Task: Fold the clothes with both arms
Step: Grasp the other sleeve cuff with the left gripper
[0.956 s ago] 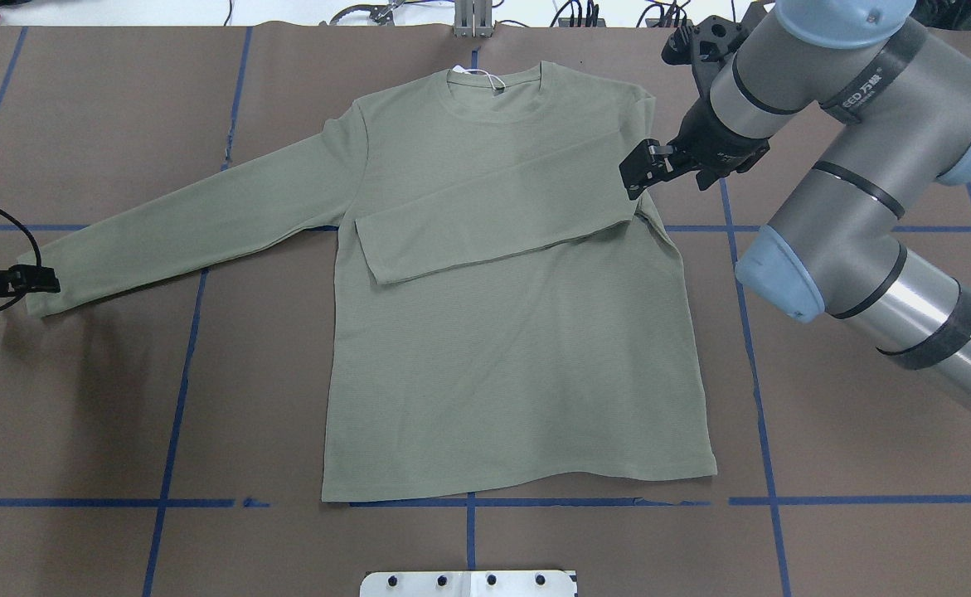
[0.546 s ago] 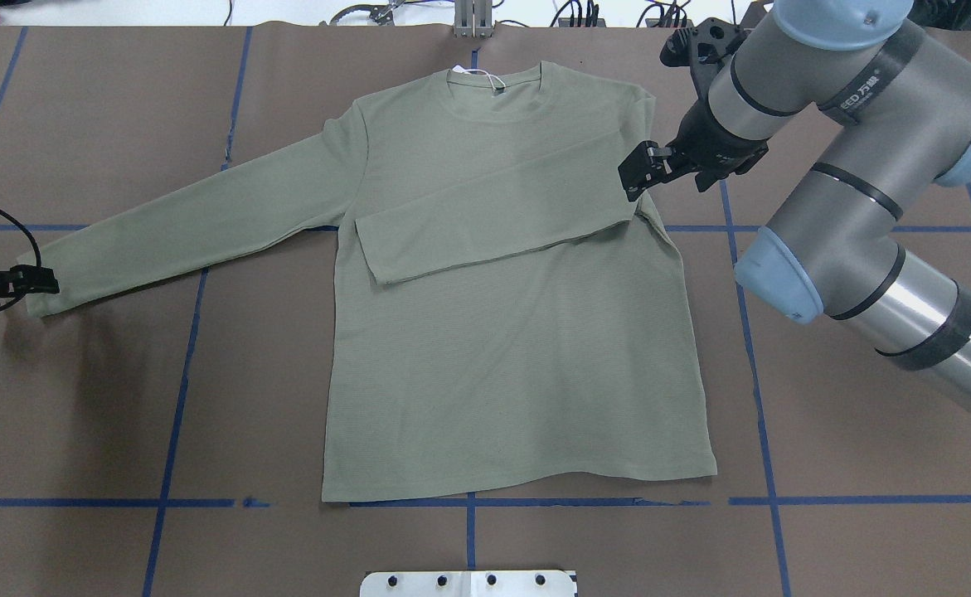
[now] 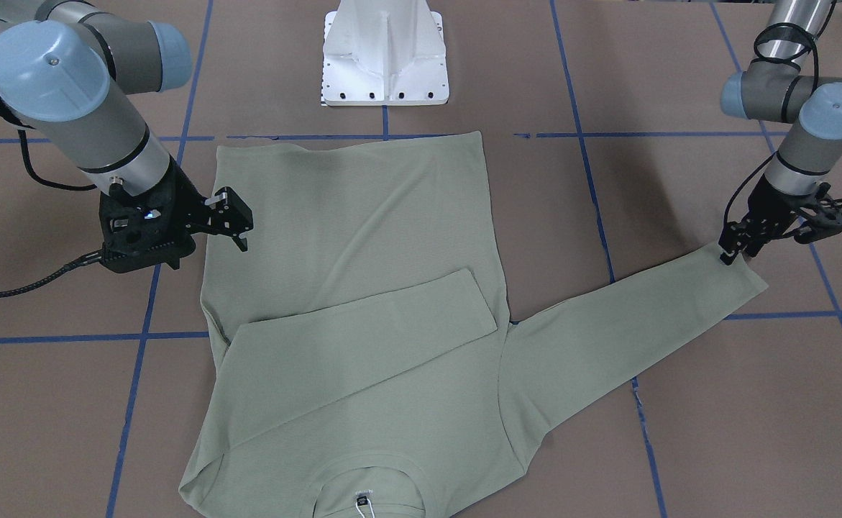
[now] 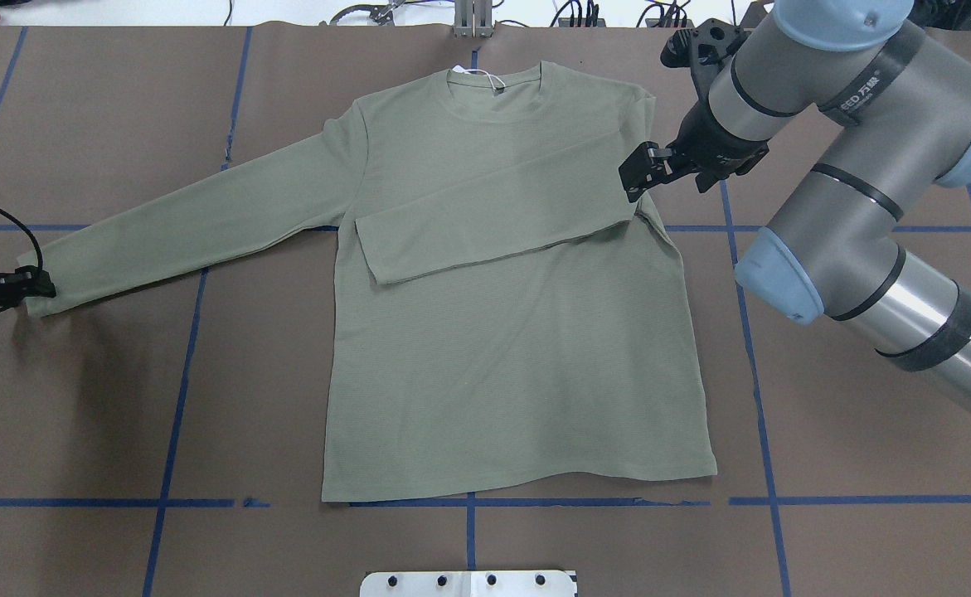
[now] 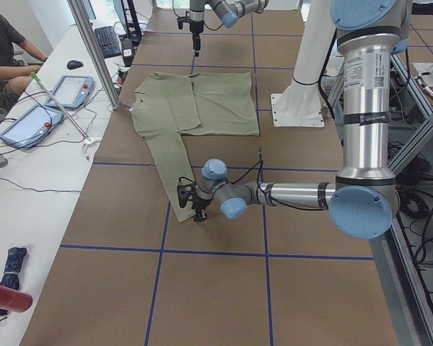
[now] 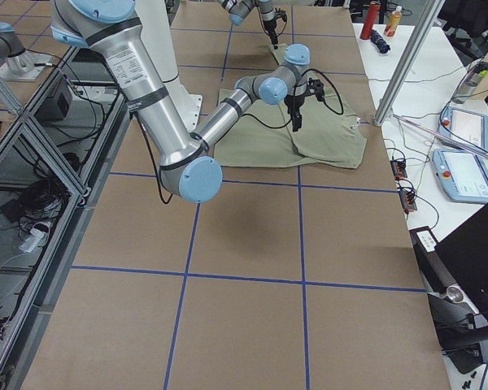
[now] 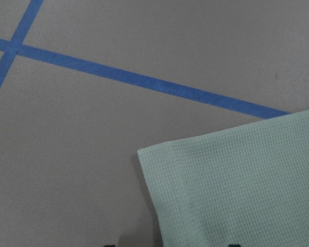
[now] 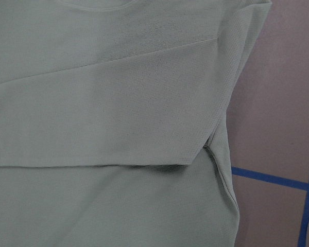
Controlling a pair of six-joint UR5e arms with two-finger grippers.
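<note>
The sage-green shirt (image 4: 502, 332) lies flat on the brown table, collar at the far side, with a white hang tag (image 4: 485, 79) at the neck. One sleeve (image 8: 108, 113) is folded across the chest. The other sleeve (image 3: 629, 324) stretches out sideways. My left gripper (image 4: 36, 286) sits low at that sleeve's cuff (image 7: 237, 190). Two dark tips show apart at the bottom of the left wrist view with the cuff between them, so it reads as open. My right gripper (image 4: 636, 176) hovers open by the shirt's side near the fold, holding nothing.
The white pedestal base (image 3: 385, 57) stands at the robot's edge of the table. Blue tape lines (image 4: 178, 398) grid the brown surface. In the exterior left view a person (image 5: 0, 43) sits at a side bench with tablets (image 5: 72, 90) and cables.
My left gripper has shifted a little down and begun to close at the cuff's end, and its shadow has drawn in. The right gripper and the shirt have barely moved.
</note>
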